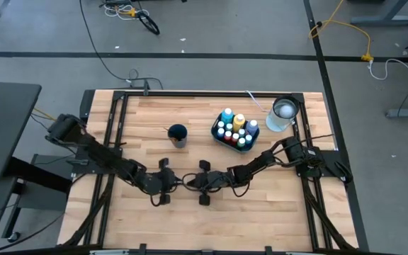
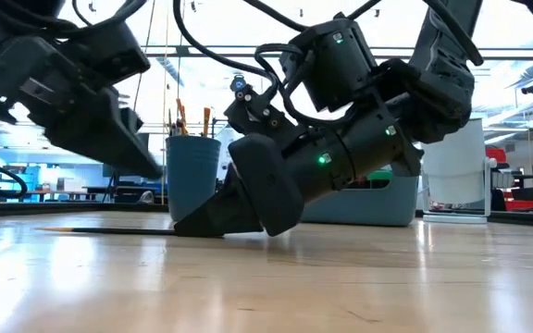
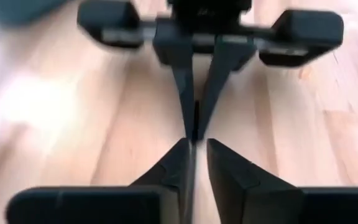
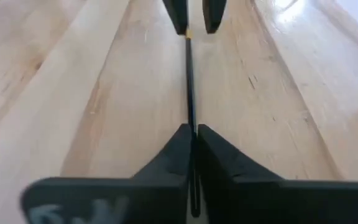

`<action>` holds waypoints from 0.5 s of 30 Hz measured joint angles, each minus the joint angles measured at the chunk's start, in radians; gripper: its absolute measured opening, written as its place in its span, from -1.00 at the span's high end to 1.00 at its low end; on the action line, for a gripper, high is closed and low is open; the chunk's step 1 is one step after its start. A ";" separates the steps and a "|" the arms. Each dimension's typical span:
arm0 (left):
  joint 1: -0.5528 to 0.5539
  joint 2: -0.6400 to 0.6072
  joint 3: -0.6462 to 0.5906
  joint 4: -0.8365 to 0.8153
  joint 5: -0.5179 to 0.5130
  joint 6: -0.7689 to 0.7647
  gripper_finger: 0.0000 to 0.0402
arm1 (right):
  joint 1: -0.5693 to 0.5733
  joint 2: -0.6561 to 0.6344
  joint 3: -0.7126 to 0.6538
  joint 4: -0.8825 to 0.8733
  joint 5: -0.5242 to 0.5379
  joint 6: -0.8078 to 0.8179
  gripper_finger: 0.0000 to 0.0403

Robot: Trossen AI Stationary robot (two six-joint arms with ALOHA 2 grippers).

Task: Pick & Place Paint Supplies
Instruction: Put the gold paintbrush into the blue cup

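Jaws of the right gripper (image 4: pixel 191 138) pinch a thin dark paintbrush (image 4: pixel 189 87) lying low over the table (image 1: pixel 261 212) near its middle; the left gripper (image 3: pixel 194 149) faces it, its jaws slightly parted above the brush.

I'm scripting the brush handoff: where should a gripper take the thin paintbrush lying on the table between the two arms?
Grip the paintbrush across its thin handle, coming from above with fingers straddling it: it lies flat on the table, so only its sides offer purchase.
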 joint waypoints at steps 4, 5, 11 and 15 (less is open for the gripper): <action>-0.023 -0.017 0.000 -0.082 0.068 -0.112 0.52 | -0.001 0.000 -0.001 0.002 0.002 -0.003 0.94; -0.031 -0.017 0.000 -0.094 0.086 -0.127 0.47 | -0.001 0.000 -0.002 0.006 0.002 0.005 0.93; -0.066 -0.017 0.000 -0.194 0.115 -0.210 0.30 | -0.001 -0.009 -0.003 0.001 0.000 0.013 0.97; -0.071 -0.017 0.000 -0.262 0.105 -0.231 0.29 | -0.001 -0.027 -0.003 -0.024 -0.006 0.001 0.97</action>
